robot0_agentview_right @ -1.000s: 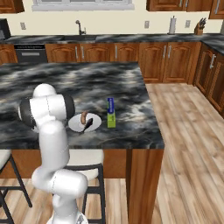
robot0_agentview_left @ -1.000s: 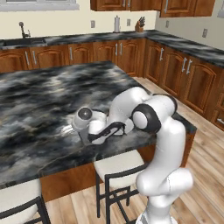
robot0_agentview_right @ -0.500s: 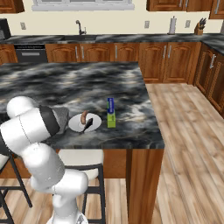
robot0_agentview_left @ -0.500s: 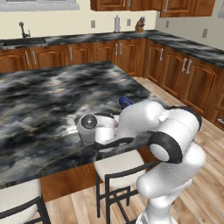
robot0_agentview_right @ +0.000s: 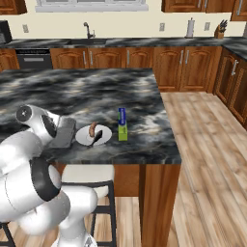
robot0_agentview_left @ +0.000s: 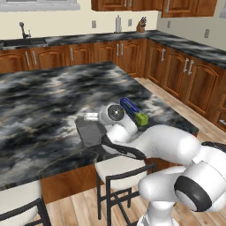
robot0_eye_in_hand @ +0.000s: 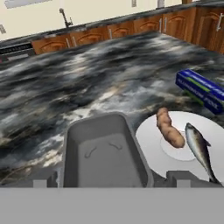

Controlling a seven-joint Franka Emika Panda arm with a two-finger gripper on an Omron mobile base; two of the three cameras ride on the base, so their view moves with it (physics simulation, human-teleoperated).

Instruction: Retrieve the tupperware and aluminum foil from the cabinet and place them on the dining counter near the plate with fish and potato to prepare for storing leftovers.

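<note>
In the hand view the jaws (robot0_eye_in_hand: pixel 113 178) stand spread wide to either side of the grey tupperware (robot0_eye_in_hand: pixel 103 153), which lies flat on the marbled counter (robot0_eye_in_hand: pixel 87 83); whether the fingertips press its walls I cannot tell. Just beside it sits the white plate (robot0_eye_in_hand: pixel 183 148), carrying a brown potato (robot0_eye_in_hand: pixel 169 128) and a fish (robot0_eye_in_hand: pixel 199 148). Beyond the plate lies the blue aluminum foil box (robot0_eye_in_hand: pixel 202 91), close by but apart, with wooden base cabinets (robot0_eye_in_hand: pixel 113 33) along the far wall.

Matt grey tupperware (robot0_eye_in_hand: pixel 103 153) (plastic-looking) on the glossy marbled stone dining counter (robot0_eye_in_hand: pixel 87 78); plate (robot0_eye_in_hand: pixel 153 151) smooth white.
</note>
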